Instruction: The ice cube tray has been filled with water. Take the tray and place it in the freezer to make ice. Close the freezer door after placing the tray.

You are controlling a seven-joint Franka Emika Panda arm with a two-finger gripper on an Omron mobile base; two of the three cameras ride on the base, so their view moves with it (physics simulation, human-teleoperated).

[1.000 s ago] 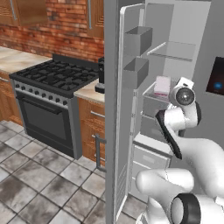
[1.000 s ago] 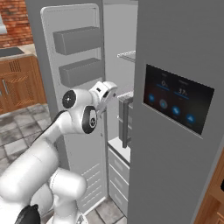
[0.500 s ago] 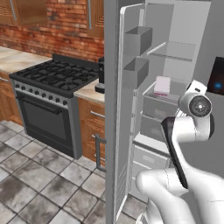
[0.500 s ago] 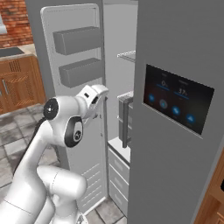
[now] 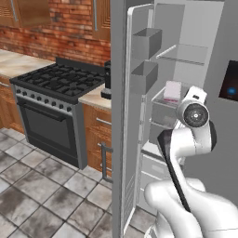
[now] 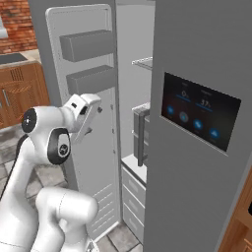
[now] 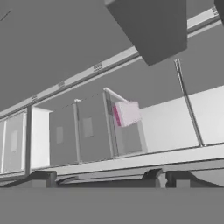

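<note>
A: Ice cube tray [image 5: 172,91] first, left base view; where do we see it?
B: On a shelf inside the freezer [image 5: 186,28], approx. mid-height; pale w/ a pinkish edge; whether it lies flat or leans we can't tell. The freezer door [image 5: 118,116] stands open, seen nearly edge-on; two box bins [image 5: 146,42] on its inner face, one above the other. Our arm [image 5: 186,139] rises in front of the opening, its wrist just below and right of the tray, not touching it.
A: And to the left?
B: Black range [image 5: 56,88] w/ burners, wooden cabinets beside it, brick wall [image 5: 56,37] behind, tiled floor [image 5: 42,195].
A: Right base view?
B: The door's inner face is turned toward us; both bins show as dark boxes. The gripper [image 6: 91,123] hangs in front of that door, just under the lower bin, w/ nothing between the jaws; it touches neither door nor shelves. The other door carries a black panel [image 6: 199,118] w/ blue lights and is closed.
A: Hand view?
B: We look into the compartment at a roll; the tray shows near centre against the pale back wall, beside upright grey dividers [image 7: 92,131]; a dark bin looms at the top. The fingertips [image 7: 43,178] sit far apart at the bottom edge, so the claw is spread wide, empty, well apart from the tray.
</note>
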